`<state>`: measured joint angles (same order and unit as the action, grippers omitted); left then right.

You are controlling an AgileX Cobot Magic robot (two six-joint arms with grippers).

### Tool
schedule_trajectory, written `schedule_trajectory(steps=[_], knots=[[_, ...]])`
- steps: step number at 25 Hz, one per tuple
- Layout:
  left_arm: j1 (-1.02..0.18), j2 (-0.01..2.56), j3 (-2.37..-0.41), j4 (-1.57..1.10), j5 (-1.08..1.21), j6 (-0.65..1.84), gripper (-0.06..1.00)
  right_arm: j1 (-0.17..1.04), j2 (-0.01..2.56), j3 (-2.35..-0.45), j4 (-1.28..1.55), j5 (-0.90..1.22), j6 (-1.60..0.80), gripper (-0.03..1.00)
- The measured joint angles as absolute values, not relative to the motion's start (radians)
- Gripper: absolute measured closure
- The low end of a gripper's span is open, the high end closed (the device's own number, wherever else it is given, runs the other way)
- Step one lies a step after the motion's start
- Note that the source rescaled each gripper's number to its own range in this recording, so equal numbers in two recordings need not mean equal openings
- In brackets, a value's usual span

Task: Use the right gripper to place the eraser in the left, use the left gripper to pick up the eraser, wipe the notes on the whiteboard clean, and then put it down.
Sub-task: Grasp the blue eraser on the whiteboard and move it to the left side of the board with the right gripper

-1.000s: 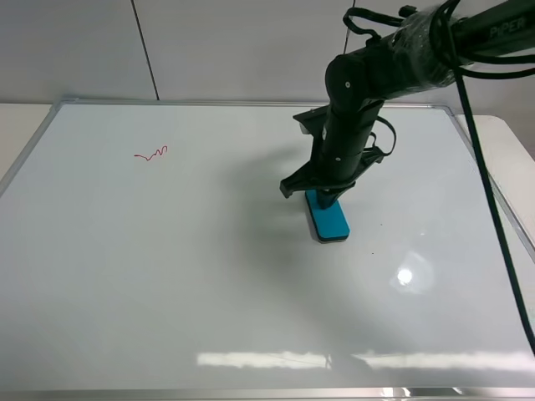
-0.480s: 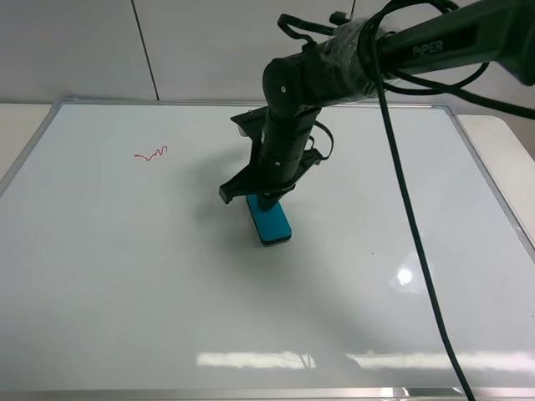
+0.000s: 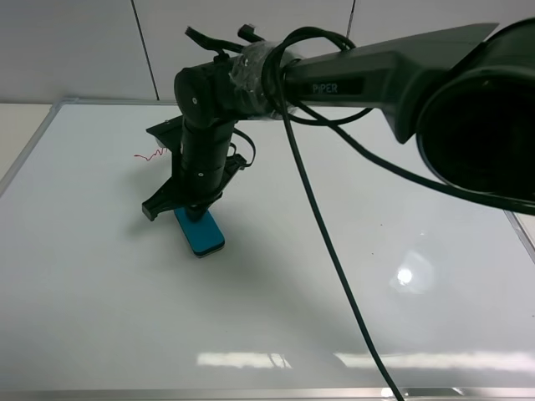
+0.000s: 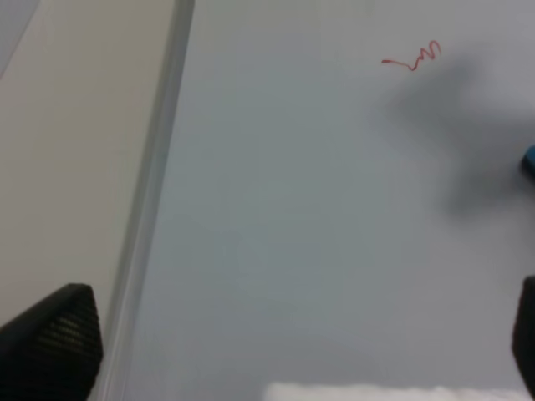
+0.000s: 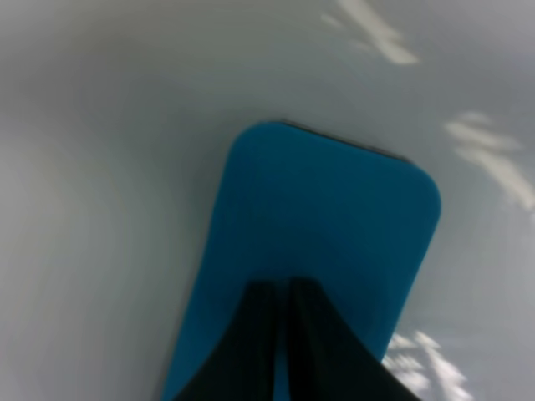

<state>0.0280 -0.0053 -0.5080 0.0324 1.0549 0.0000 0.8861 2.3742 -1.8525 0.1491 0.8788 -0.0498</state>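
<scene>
My right gripper (image 3: 194, 214) has its jaws pinched together, tips down on top of the eraser (image 3: 201, 234). The eraser lies flat on the whiteboard (image 3: 351, 276), near the red notes (image 3: 152, 155). My left gripper (image 4: 288, 351) hangs spread wide over the board's edge.

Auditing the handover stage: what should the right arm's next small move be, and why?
Probably keep the right gripper down on the eraser and push it further left. Its shut fingers rest on the eraser's top rather than gripping it, and the eraser lies flat on the left part of the whiteboard, near the red notes.
</scene>
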Motion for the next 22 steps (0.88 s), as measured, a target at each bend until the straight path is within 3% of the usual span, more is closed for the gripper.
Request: schedule_trajectory(steps=[12, 22], knots=[[0.028, -0.005, -0.508, 0.032, 1.055, 0.000, -0.06, 0.972, 2.529, -2.137, 0.174, 0.971, -0.082, 0.97], [0.028, -0.005, -0.508, 0.032, 1.055, 0.000, -0.06, 1.005, 2.569, -2.170, 0.195, 0.855, 0.018, 0.97]])
